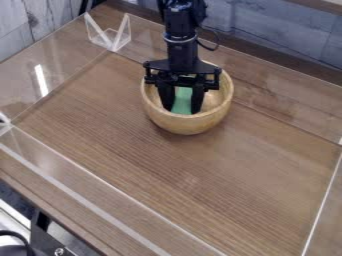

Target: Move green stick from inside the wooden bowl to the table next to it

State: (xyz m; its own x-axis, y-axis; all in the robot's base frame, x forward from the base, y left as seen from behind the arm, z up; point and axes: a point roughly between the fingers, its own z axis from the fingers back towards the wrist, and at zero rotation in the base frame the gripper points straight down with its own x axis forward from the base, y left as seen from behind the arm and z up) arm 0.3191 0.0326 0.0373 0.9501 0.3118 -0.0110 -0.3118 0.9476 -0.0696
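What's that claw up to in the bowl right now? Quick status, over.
Gripper down inside the wooden bowl, fingers closed on the green stick. Stick not yet lifted out. Table beside the bowl looks free for it. Over.

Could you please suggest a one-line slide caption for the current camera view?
Gripper reaching straight down into the wooden bowl, fingers closed on the green stick, on the table.

A single camera looks down at an angle from above the table's (160, 180) near edge, moderately far back.
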